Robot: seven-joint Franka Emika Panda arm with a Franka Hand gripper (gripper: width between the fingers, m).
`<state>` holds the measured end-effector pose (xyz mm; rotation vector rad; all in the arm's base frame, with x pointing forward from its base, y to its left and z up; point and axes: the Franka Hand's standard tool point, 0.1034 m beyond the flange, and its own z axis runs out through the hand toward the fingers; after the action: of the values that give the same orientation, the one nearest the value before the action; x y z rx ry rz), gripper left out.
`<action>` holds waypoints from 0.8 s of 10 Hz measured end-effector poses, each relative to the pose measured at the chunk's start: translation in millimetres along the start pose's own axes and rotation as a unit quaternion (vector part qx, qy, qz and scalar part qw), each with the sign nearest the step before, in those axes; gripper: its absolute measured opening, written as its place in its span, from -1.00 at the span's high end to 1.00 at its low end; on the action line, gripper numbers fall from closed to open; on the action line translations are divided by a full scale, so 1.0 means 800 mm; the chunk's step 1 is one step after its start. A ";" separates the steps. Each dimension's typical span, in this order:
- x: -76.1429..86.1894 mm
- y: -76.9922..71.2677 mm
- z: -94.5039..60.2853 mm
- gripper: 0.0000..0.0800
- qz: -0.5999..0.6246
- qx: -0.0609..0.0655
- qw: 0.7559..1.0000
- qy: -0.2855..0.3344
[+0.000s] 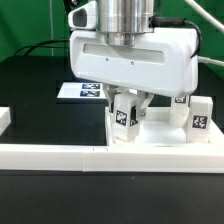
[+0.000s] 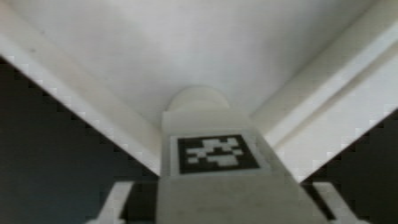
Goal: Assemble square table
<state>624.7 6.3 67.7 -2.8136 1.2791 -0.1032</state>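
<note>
Tabletop (image 1: 160, 135) sits on the black table against the border wall (image 1: 60, 155). Gripper (image 1: 127, 112) is down over it, fingers either side of an upright leg (image 2: 217, 165); can't tell if clamped. Another leg (image 1: 199, 120) stands at the exterior view's right.

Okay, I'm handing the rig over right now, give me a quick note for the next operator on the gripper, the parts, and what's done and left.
Gripper: down over one tagged leg, fingers either side of it; a firm grip can't be confirmed.
Tabletop: lying behind the border wall.
Two more legs stand at the exterior view's right.
Marker board behind.
Done: two legs fitted in the tabletop's right corners.
Left: seat the other legs in the corner sockets; the fourth leg is not visible.
</note>
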 end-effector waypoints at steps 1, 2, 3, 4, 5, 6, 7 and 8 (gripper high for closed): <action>0.001 -0.001 0.000 0.27 0.040 -0.001 0.999 0.000; 0.003 -0.001 0.001 0.27 0.102 -0.006 0.995 -0.003; 0.004 0.000 0.001 0.27 0.167 -0.004 0.986 -0.005; 0.004 0.000 0.001 0.27 0.253 -0.003 0.967 -0.004; 0.003 0.001 0.002 0.27 0.326 0.000 0.945 0.000; 0.000 0.000 0.003 0.27 0.403 0.009 0.915 -0.006; -0.001 -0.002 0.004 0.27 0.464 0.018 0.885 -0.015; -0.001 -0.002 0.004 0.27 0.476 0.019 0.879 -0.018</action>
<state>625.3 8.0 64.9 -1.8206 2.4048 -0.0272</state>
